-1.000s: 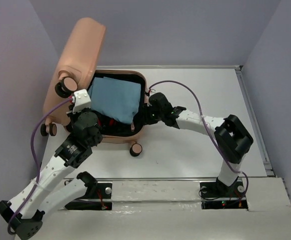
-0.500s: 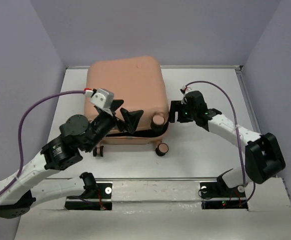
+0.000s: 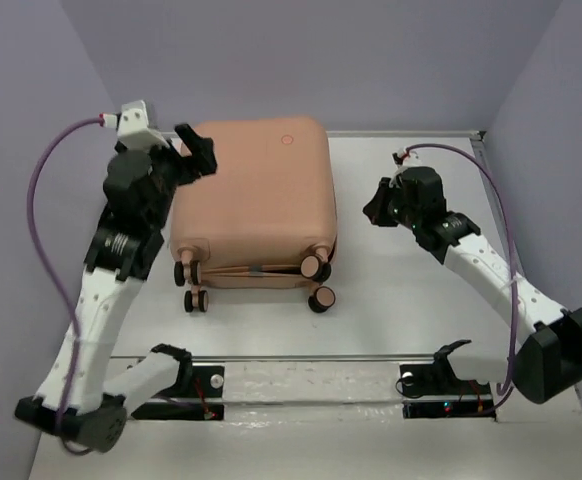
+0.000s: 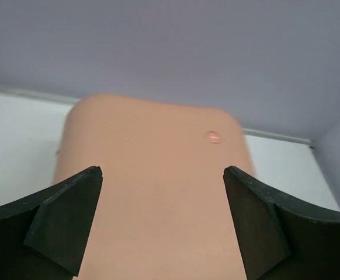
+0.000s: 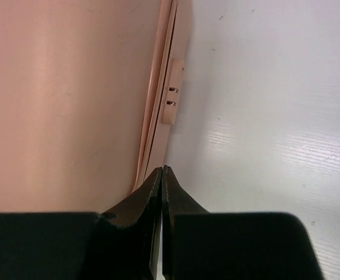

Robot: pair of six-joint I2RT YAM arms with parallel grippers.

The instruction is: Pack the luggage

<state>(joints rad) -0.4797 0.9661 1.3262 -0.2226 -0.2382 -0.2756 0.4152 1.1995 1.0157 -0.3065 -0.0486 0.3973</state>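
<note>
The peach-pink luggage (image 3: 256,195) lies flat on the white table (image 3: 411,290) with its lid down, its wheels (image 3: 321,298) toward the arms. My left gripper (image 3: 196,152) hovers over its far-left corner. In the left wrist view this gripper (image 4: 163,170) is open above the smooth lid (image 4: 158,198), nothing between its fingers (image 4: 65,224). My right gripper (image 3: 371,208) is to the right of the case, apart from it. In the right wrist view it (image 5: 162,170) is shut and empty, its tip near the side seam and a small latch (image 5: 173,93) of the luggage (image 5: 70,99).
Purple walls (image 3: 31,120) close in the table on the left, back and right. A raised rail (image 3: 501,220) runs along the right edge. The arm bases sit on a plate (image 3: 311,385) at the near edge. Bare tabletop (image 5: 263,116) lies right of the case.
The lid came down from standing open, so the blue cloth inside is hidden. My left gripper opened and moved to the far-left corner. My right gripper shut and drew back to the right.
</note>
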